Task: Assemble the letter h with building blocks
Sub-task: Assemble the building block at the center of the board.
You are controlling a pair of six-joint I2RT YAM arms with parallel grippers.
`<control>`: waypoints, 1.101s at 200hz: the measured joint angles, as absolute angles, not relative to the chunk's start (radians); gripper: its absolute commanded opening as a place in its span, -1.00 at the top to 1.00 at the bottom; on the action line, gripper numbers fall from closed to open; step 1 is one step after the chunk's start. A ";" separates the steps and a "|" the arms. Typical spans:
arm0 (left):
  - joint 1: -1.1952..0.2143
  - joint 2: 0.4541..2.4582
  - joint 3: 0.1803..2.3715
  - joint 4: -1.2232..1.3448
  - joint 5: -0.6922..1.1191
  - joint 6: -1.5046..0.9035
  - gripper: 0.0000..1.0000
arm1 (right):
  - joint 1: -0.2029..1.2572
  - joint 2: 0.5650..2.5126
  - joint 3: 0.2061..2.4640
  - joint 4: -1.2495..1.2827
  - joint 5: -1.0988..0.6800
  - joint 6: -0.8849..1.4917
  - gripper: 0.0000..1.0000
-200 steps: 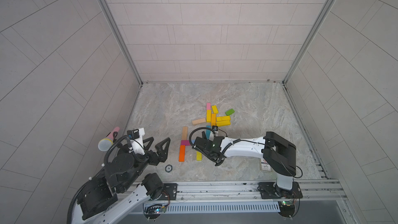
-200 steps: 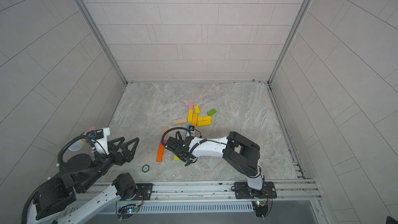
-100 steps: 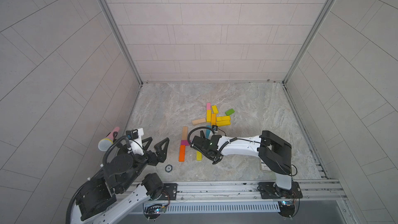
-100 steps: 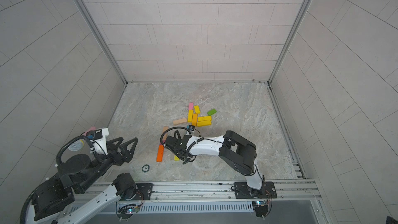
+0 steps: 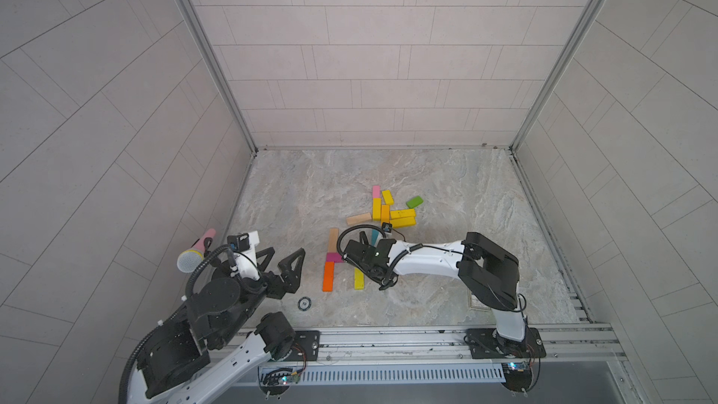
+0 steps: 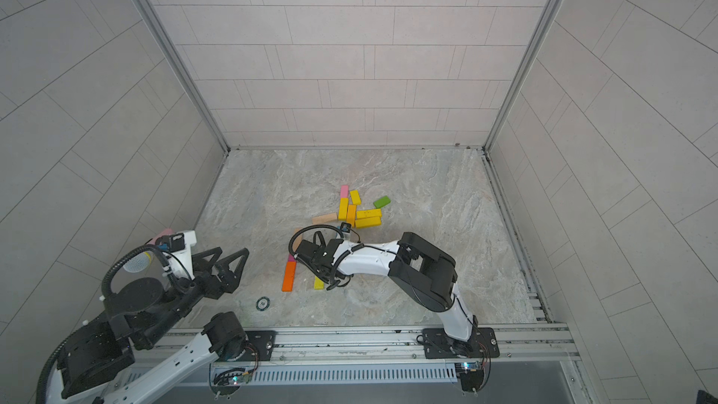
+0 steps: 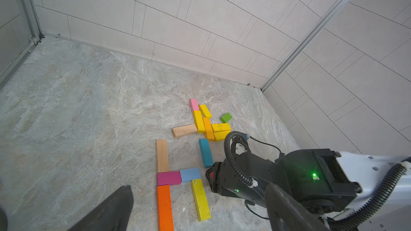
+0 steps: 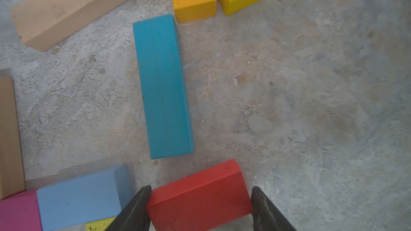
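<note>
One red block [image 8: 198, 196] sits pinched in the right gripper [image 8: 200, 189], just beside the light-blue block [image 8: 82, 196] – likely light, rigid, slick painted wood, so opposite flat faces suit the hold – left gripper [image 5: 285, 256] spread wide, empty.

Bare floor [image 5: 295, 196] ahead of left tool [image 5: 287, 250]; loose blocks [image 5: 402, 213] crowd centre.

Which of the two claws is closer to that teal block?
Right. The right gripper, gripping a red block, sits just off one end of the teal block; the left gripper hangs open well away.
</note>
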State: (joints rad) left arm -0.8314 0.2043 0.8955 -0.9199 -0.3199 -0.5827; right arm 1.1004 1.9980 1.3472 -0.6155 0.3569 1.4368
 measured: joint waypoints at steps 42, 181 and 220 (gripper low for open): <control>-0.831 0.204 0.898 -0.930 -0.323 -0.582 -1.00 | 1.093 2.004 1.356 -0.619 0.355 1.444 0.04; -0.831 0.204 0.899 -0.934 -0.339 -0.567 -1.00 | 1.079 2.024 1.369 -0.613 0.344 1.460 -0.58; -0.831 0.204 0.899 -0.934 -0.338 -0.567 -1.00 | 1.077 2.024 1.369 -0.593 0.346 1.452 -0.63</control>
State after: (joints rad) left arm -0.8314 0.2043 0.8986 -0.9340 -0.3382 -0.5671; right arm 1.0767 2.0243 1.3685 -0.5930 0.3458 1.4517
